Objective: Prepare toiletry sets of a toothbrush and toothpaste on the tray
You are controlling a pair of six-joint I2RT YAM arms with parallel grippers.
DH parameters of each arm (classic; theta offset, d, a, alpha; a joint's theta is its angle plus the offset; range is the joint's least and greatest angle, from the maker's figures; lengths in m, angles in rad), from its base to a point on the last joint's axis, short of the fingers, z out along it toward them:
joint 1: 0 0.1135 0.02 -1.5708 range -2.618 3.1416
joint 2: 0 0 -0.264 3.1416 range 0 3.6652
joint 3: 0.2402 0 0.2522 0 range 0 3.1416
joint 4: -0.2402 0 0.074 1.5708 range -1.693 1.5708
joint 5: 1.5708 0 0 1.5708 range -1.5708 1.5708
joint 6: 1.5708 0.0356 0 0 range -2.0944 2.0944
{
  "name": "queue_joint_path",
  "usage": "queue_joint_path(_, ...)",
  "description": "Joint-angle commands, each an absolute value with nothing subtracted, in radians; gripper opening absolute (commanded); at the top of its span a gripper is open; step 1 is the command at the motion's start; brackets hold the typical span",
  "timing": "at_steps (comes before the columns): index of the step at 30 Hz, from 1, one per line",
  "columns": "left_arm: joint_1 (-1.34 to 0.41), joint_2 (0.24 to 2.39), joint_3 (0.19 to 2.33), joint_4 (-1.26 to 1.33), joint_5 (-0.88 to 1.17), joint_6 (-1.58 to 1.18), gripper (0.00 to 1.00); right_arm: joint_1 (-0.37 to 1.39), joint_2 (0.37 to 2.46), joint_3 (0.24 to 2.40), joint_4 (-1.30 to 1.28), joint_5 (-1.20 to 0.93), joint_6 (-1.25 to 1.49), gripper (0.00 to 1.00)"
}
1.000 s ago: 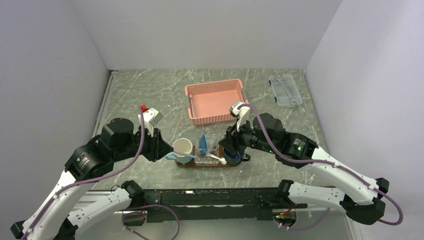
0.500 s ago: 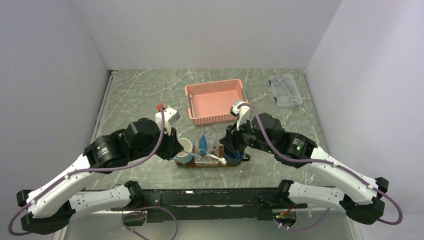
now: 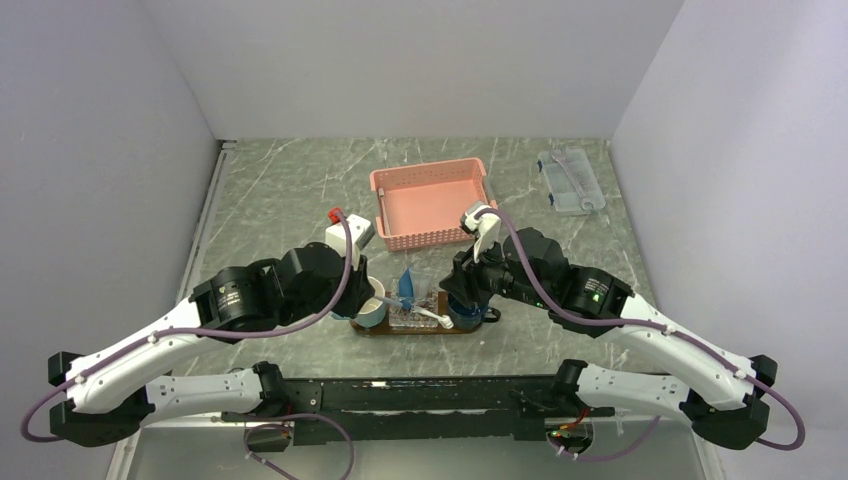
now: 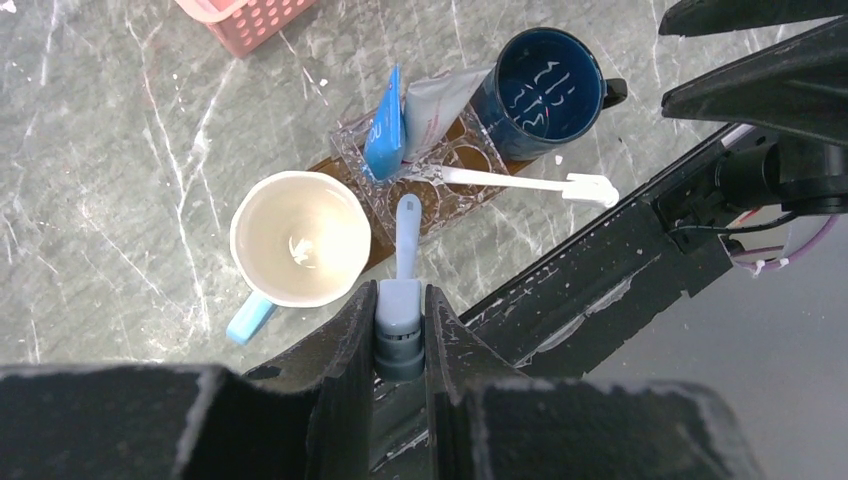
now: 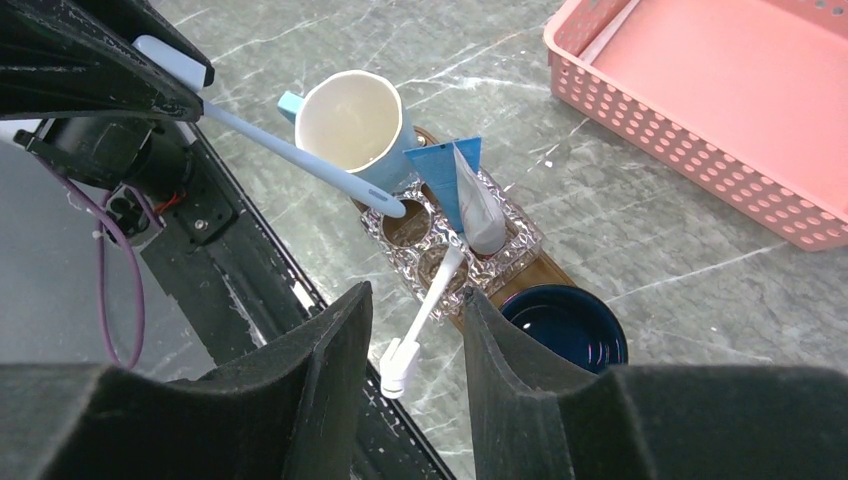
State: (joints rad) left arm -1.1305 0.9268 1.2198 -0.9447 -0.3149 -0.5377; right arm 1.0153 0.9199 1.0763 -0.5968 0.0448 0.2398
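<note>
On the dark brown wooden tray (image 5: 545,272), between a cream mug (image 5: 355,120) and a dark blue mug (image 5: 565,325), a clear plastic holder (image 5: 512,240) has the blue toothpaste tube (image 5: 443,170) standing flat end up. The left gripper (image 4: 400,300) clamps a pale blue toothbrush (image 4: 406,235) that slants handle-down toward it; the right gripper (image 5: 415,298) hangs open.

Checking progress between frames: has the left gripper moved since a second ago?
Yes. In the top view the left gripper, holding a toothbrush, moved right, toward the pink basket's near-left corner.
</note>
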Motion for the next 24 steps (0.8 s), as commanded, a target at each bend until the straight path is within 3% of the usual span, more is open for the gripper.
queue_joint_path(1, -1.141, 0.927, 1.244, -0.888, -0.353, -0.545, 0.0, 1.015, 0.902, 1.068, -0.581, 0.062, 0.254, 0.4)
queue_joint_path(24, -1.154, 0.957, 1.115, -0.809, -0.351, -0.538, 0.0, 1.016, 0.939, 1.071, -0.58, 0.052, 0.262, 0.4)
